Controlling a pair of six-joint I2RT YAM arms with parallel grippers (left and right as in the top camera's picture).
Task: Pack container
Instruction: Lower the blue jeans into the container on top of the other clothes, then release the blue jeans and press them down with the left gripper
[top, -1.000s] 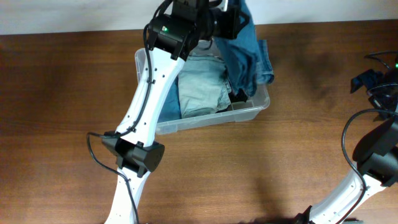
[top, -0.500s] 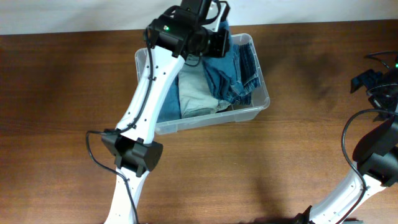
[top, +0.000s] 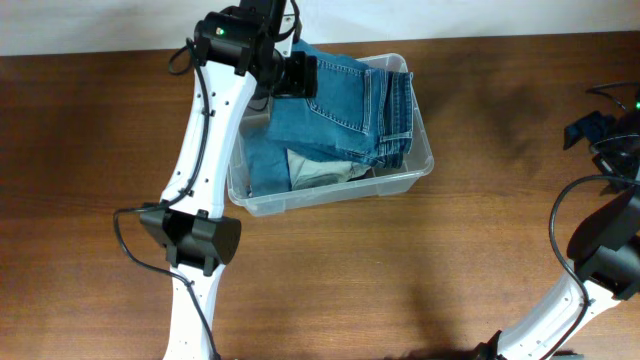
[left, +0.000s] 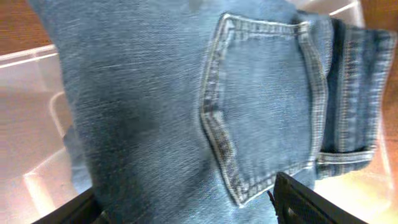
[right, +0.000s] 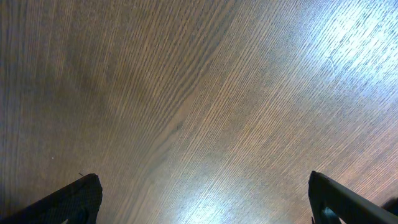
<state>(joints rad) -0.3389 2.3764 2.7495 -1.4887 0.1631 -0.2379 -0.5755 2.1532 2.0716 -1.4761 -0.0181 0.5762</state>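
The clear plastic container (top: 421, 168) stands at the back middle of the table. Folded blue jeans (top: 345, 105) lie spread across its top, over a pale green garment (top: 322, 173) and other denim inside. My left gripper (top: 287, 76) hovers at the jeans' left end. In the left wrist view its fingers (left: 306, 200) stand wide apart, the jeans (left: 155, 93) and their back pocket fill the frame under them, and the left gripper (left: 193, 211) is open. My right gripper (right: 202, 199) hangs open over bare wood, far right (top: 585, 131).
The brown wooden table (top: 90, 150) stretches left, right and in front of the container. My left arm's base (top: 190, 238) sits in front of the bin. My right arm (top: 600, 245) and cables occupy the right edge. A white wall borders the back.
The jeans went from hanging bunched in the left gripper to lying flat across the container. The left jaws opened and the arm swung left. The right arm stayed still.
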